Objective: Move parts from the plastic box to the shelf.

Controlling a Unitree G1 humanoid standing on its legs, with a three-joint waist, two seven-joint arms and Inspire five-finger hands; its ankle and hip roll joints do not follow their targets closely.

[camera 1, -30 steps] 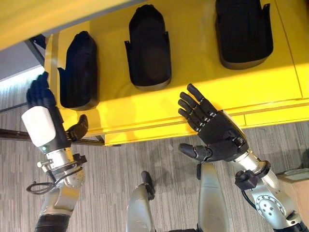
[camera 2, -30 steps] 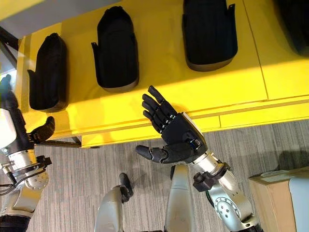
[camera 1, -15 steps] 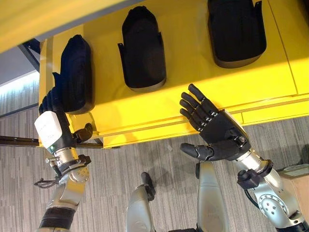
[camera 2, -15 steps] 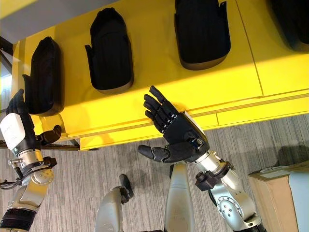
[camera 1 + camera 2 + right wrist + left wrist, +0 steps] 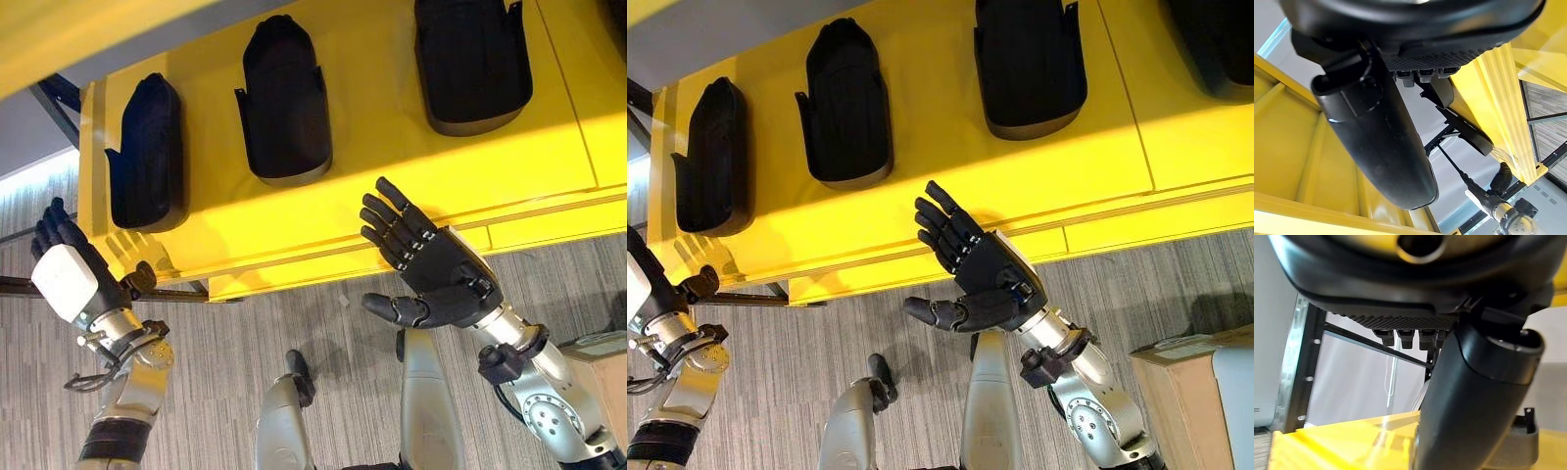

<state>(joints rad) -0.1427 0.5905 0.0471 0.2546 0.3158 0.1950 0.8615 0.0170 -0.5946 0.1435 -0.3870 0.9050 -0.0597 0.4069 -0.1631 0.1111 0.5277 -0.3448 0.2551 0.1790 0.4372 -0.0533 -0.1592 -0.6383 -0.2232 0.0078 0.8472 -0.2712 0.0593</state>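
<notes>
Three black moulded parts lie on the yellow shelf [image 5: 392,166]: the left part [image 5: 147,152], the middle part [image 5: 284,98] and the right part [image 5: 472,61]. A further black part [image 5: 1215,39] shows at the far right of the shelf. My left hand [image 5: 67,279] hangs off the shelf's left end, below the left part and apart from it, open and holding nothing. Its straight fingers [image 5: 1410,339] show in the left wrist view. My right hand [image 5: 441,269] hovers at the shelf's front edge, open and spread, with nothing in it.
A cardboard box [image 5: 1181,387] stands on the grey floor [image 5: 245,323] at the lower right, with a pale container [image 5: 1236,411] beside it. A dark metal frame bar [image 5: 20,286] runs under the shelf's left end. An upper yellow shelf [image 5: 59,39] overhangs at the top left.
My left hand has drawn back down and to the left, away from the left part it was next to half a second ago. The right hand has barely moved.
</notes>
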